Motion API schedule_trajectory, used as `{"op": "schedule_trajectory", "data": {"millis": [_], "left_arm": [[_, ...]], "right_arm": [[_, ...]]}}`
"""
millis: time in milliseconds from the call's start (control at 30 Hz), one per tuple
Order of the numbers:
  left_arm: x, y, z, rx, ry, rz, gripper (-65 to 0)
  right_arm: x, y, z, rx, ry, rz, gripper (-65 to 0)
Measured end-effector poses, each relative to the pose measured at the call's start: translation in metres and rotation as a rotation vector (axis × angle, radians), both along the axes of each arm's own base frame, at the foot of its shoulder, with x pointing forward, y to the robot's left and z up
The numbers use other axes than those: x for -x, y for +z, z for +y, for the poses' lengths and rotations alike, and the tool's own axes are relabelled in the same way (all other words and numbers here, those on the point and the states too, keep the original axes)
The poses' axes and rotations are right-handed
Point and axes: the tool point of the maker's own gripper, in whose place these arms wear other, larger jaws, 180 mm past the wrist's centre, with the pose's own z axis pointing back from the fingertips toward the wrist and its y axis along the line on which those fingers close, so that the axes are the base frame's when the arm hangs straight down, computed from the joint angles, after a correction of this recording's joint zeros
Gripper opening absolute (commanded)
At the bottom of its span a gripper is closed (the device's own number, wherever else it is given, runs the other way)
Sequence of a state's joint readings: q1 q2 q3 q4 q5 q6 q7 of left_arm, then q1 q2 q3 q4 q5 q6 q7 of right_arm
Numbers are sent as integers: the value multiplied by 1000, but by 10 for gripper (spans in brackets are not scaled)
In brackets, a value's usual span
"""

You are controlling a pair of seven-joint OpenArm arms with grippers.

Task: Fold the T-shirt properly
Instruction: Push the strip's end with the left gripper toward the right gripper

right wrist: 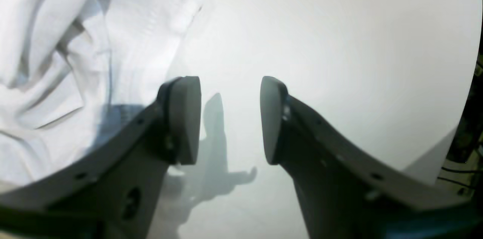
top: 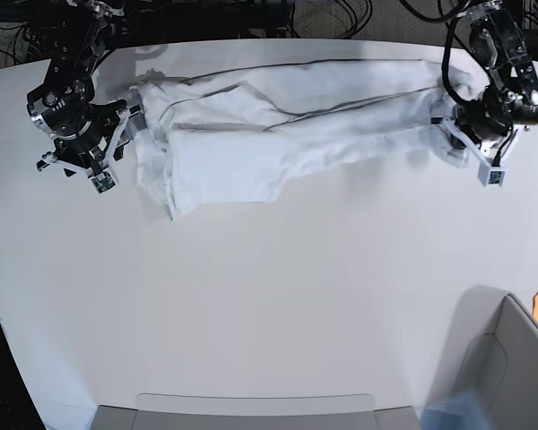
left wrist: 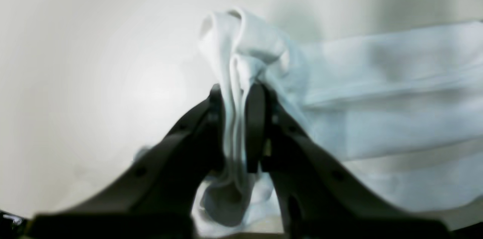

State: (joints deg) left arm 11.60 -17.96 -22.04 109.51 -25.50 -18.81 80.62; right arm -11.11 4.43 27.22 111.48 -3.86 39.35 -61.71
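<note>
**Left gripper pinching shirt edge, right gripper free**

Your T-shirt (top: pixel 278 125) lies stretched across the far side of the table (top: pixel 269 305), a long rumpled band running from one arm to the other. One layer is doubled over toward the base view's left, forming a thicker flap near the right arm.

Your left gripper (left wrist: pixel 237 126) is pressed together on a bunched fold of the T-shirt (left wrist: pixel 377 92). Cloth rises in a gathered hump above the fingertips (left wrist: pixel 255 118) and hangs down below them too. From there the fabric trails away to the right of the left wrist view, lying in soft creases.

Your right gripper (right wrist: pixel 230 118) is spread, with bare tabletop (right wrist: pixel 339 43) showing between the pads (right wrist: pixel 185 118). It holds nothing. The T-shirt (right wrist: pixel 75 62) sits just beside its left finger, wrinkled, with a hemmed edge visible.
</note>
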Motion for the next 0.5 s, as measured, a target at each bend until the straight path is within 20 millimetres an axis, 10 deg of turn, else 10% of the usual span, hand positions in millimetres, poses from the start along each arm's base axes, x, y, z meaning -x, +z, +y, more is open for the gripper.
{"op": "schedule_trajectory", "data": {"millis": [500], "left_arm": [[-4,-8,-131,330,175,24,-650]], "right_arm": [[0,0,-3,9,-2,3,-390]]}}
